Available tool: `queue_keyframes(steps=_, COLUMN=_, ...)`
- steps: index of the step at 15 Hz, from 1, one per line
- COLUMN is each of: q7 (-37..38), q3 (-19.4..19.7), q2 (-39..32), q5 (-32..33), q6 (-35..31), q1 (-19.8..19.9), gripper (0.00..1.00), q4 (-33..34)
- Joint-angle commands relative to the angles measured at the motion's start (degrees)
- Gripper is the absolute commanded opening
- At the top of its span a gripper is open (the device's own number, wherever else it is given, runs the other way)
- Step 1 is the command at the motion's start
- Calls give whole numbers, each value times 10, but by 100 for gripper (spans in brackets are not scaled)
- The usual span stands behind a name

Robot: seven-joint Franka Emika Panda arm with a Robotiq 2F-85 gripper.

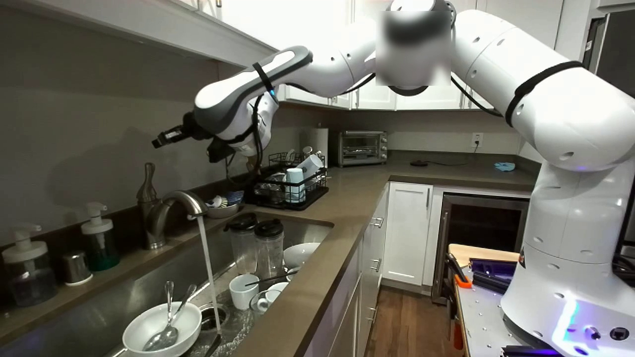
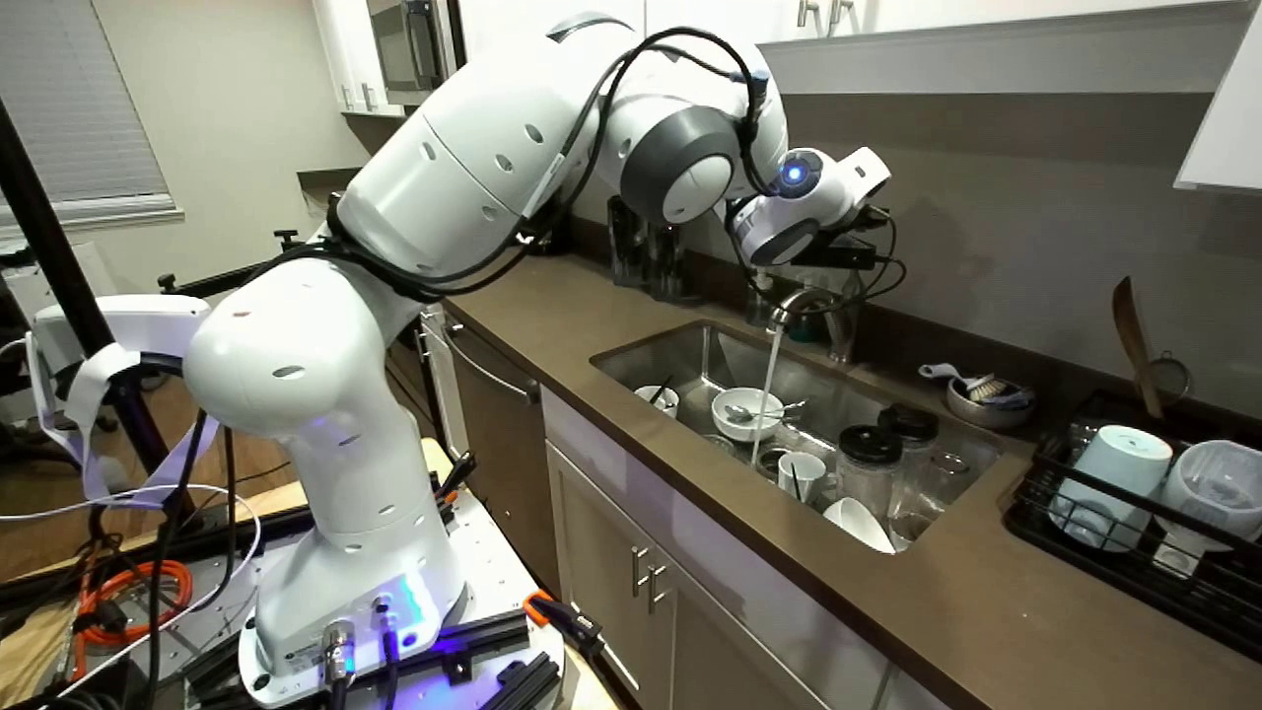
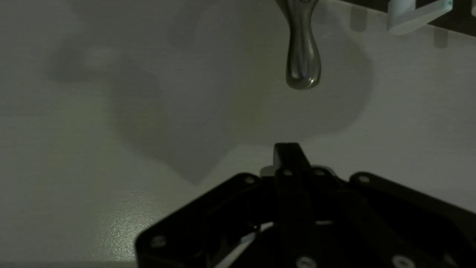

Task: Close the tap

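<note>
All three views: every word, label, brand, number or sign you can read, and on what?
No text can be read in any view.
Too small to read, if text at all: in an exterior view, the dark-and-red mark on the robot base and the pale patch at the tall dark panel's edge.
I make out none on the tap or end effector.

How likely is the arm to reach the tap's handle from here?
Probably yes: the wrist view shows nothing between the shut tool and the handle, though the tool hangs higher and would likely need lowering.
</note>
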State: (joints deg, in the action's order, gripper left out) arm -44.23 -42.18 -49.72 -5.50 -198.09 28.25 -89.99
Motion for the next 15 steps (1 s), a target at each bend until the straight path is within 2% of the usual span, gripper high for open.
queue_keyframes(steps=1, q7=-1, q3=-29, q2=-24, q5=24, q6=0, q1=13, gripper=0, q4=18)
queue_keyframes(steps=10, q7=-6, q3=-14, q2=-34, q5=33, q6=0, q1=-10, gripper=0, q4=30)
queue_keyframes(steps=15, q7=0, q3=25, q2=-26, q5=9, q6=11, q1=-38, gripper=0, q4=43)
